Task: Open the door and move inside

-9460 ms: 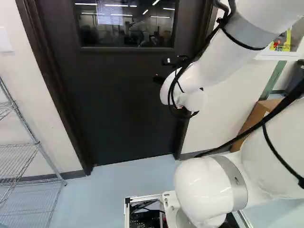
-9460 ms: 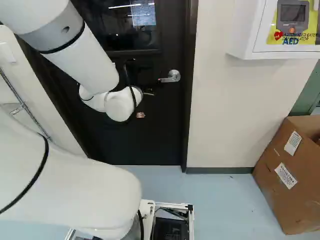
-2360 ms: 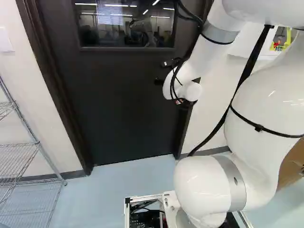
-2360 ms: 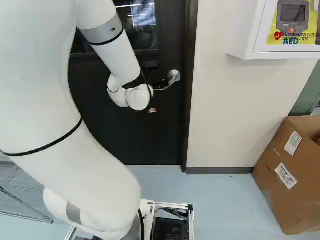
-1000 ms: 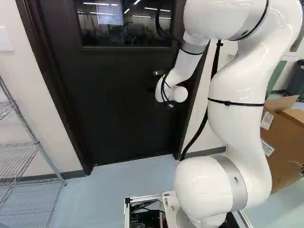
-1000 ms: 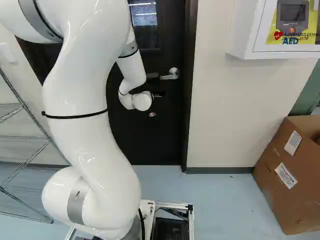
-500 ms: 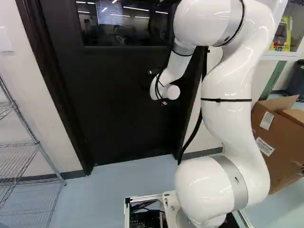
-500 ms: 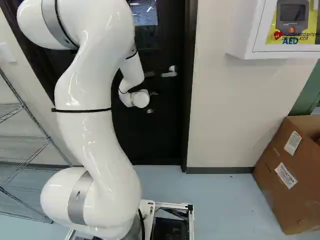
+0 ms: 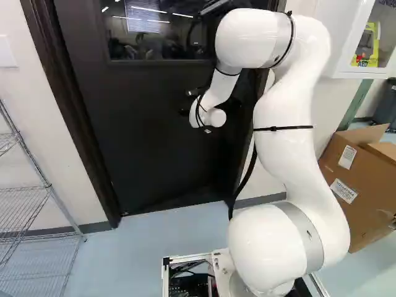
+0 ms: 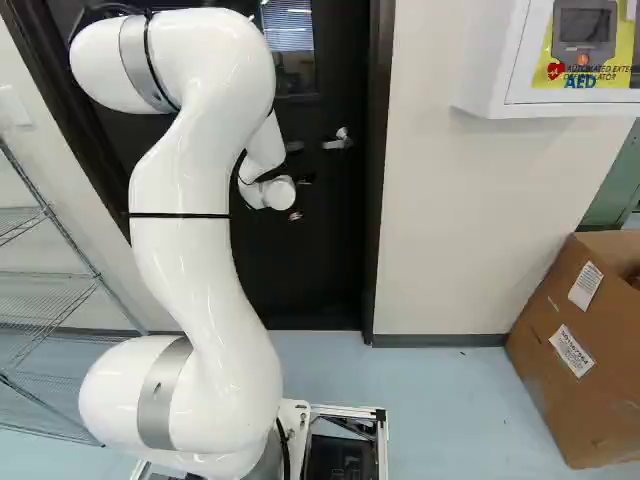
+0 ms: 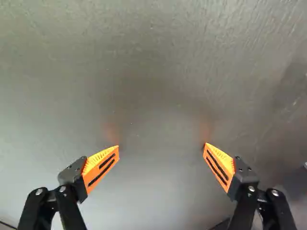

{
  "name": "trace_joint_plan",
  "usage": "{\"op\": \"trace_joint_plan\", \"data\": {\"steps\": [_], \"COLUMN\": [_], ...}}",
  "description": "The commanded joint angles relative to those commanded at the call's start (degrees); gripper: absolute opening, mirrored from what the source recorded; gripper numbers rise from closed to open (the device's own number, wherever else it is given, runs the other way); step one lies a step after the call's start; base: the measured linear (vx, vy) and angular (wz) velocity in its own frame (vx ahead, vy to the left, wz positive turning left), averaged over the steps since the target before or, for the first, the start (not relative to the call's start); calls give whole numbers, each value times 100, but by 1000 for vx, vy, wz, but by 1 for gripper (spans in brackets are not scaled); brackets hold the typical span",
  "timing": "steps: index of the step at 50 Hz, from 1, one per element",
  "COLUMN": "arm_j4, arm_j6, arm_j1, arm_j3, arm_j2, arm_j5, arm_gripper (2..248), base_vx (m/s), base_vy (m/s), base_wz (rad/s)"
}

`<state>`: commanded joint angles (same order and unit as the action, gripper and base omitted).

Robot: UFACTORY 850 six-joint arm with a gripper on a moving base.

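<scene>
My open-fingered pincer (image 9: pixel 185 103), its orange pads (image 11: pixel 101 165) spread well apart, faces the dark door (image 9: pixel 142 142), which stands slightly ajar beyond my white arm (image 9: pixel 284 136).

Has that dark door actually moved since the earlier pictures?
Yes. Judged against the door frame, the door has swung slightly inward, away from the camera.

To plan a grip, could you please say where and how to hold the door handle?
Probably the handle, near its free end, from the robot's side of the door, fingers above and below, since it lies roughly level and juts toward mid-door.
</scene>
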<state>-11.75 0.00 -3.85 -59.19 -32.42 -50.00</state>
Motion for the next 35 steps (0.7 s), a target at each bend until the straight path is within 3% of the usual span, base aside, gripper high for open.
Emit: {"op": "trace_joint_plan", "data": {"steps": [35], "arm_j4": [-319], "arm_j6": [0], "arm_j1": [-236], "arm_j3": [-1300], "arm_j2": [-948], "arm_j5": [0], "arm_gripper": [247], "base_vx": [0], "base_vy": [0], "base_wz": [0]}}
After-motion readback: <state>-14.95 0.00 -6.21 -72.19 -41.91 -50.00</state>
